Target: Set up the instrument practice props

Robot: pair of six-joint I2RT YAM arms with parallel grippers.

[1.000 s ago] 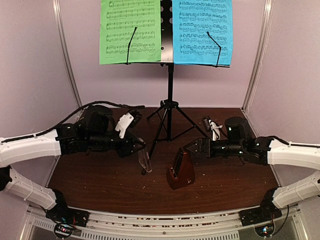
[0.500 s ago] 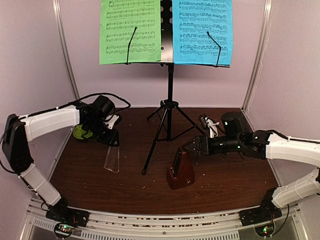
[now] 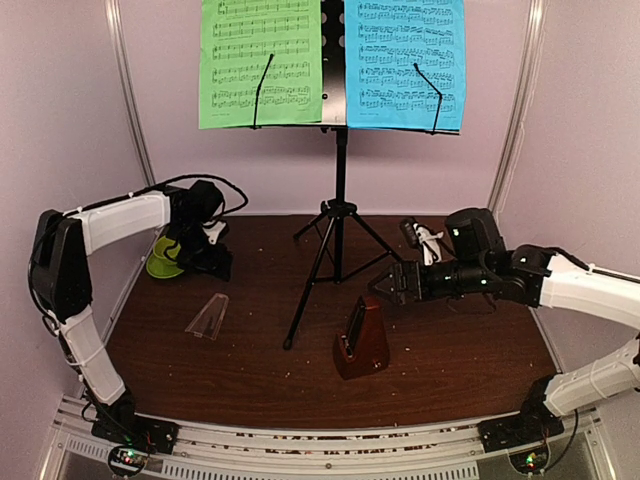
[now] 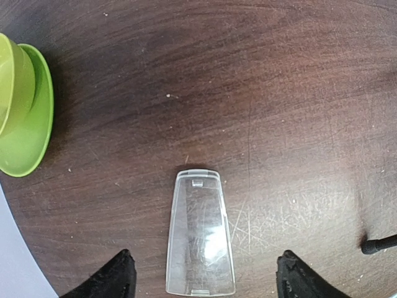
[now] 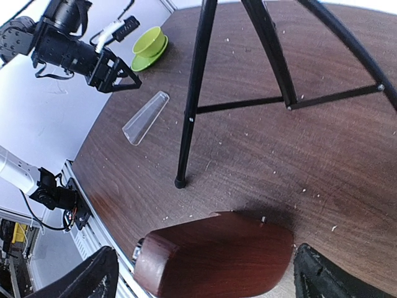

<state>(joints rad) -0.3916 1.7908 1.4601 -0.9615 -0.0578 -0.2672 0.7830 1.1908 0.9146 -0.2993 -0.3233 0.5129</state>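
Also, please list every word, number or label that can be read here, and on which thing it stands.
None can be read in any view.
The green sheet and the blue sheet: printed music staves only, too small to read.
The metronome, the clear cover, the bowl: no marking shows.

Two pincers are counted: one left gripper [image 3: 217, 267] and one right gripper [image 3: 390, 288]. One clear cover [image 4: 200, 245] is seen flat beneath the left gripper, and one lime-green bowl [image 3: 163, 262] just beside it. One metronome [image 3: 363, 340] is found just ahead of the right gripper. Between the two, farther back, one music stand [image 3: 340, 180] is counted, with two sheets: one green sheet [image 3: 260, 60] and one blue sheet [image 3: 405, 60].
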